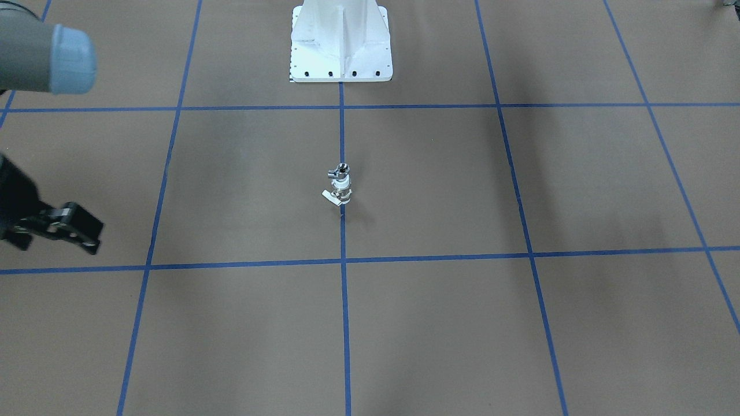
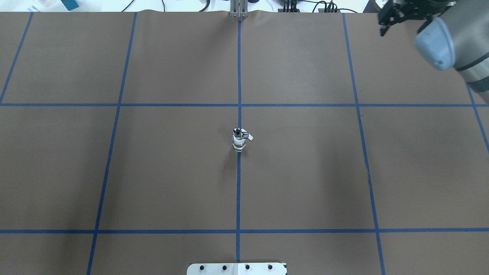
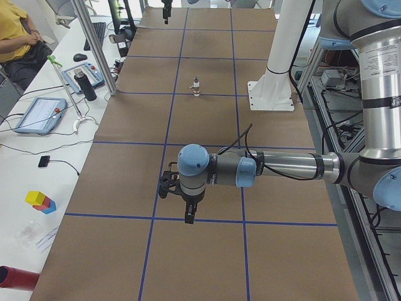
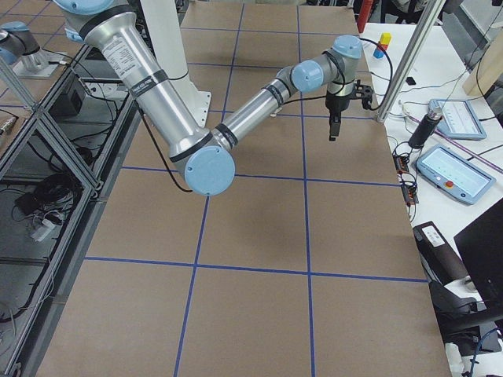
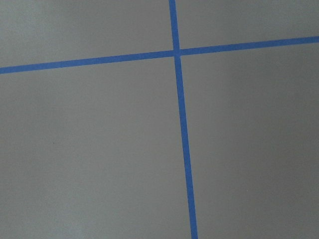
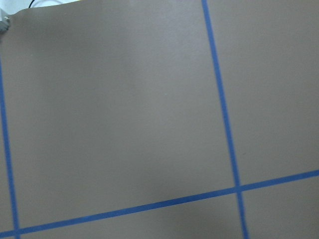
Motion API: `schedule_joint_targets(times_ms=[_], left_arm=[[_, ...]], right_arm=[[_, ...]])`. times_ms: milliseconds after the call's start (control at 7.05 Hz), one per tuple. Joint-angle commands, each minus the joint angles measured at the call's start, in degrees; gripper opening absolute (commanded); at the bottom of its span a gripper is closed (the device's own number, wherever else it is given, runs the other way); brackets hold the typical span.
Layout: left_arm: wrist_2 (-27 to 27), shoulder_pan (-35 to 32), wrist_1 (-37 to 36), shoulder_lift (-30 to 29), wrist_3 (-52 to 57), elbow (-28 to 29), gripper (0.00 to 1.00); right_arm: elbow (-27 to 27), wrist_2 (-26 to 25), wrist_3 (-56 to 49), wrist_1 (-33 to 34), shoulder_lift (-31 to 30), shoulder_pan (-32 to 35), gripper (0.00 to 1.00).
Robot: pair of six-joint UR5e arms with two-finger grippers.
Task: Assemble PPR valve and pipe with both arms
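The PPR valve (image 1: 341, 186), with its white ring and pale lever tab, stands upright at the table's middle on the blue centre line. The chrome T-shaped pipe (image 1: 341, 170) sits joined on top of it. The pair also shows in the overhead view (image 2: 238, 140) and small in the exterior left view (image 3: 197, 86). My right gripper (image 1: 95, 240) hangs far off at the table's right end, fingers wide open, empty; it also shows in the overhead view (image 2: 382, 28). My left gripper (image 3: 190, 216) hangs over the left end, empty; I cannot tell if it is open or shut.
The white bolted pedestal (image 1: 341, 52) stands behind the assembly at the robot's side. Blue tape lines grid the brown table cover (image 2: 305, 172). An aluminium post (image 3: 94, 50), tablets and a bottle stand along the operators' bench, where a person (image 3: 15, 44) sits.
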State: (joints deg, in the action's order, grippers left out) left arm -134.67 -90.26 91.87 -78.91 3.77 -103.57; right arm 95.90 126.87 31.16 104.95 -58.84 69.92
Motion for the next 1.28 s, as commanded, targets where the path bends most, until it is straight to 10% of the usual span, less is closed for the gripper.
schedule_joint_targets(times_ms=[0,568,1135], left_arm=[[0.2,0.0,0.2,0.5,0.4,-1.1,1.00],[0.1,0.0,0.2,0.7,0.4,-2.0,1.00],[0.2,0.0,0.2,0.7,0.3,-2.1,1.00]], right_arm=[[-0.4,2.8,-22.0,-0.1,-11.1,9.0,1.00],[-0.5,3.2,-32.4,-12.1,-29.4,16.0,1.00],[-0.4,3.3,-33.2,-13.6,-34.6,18.9,1.00]])
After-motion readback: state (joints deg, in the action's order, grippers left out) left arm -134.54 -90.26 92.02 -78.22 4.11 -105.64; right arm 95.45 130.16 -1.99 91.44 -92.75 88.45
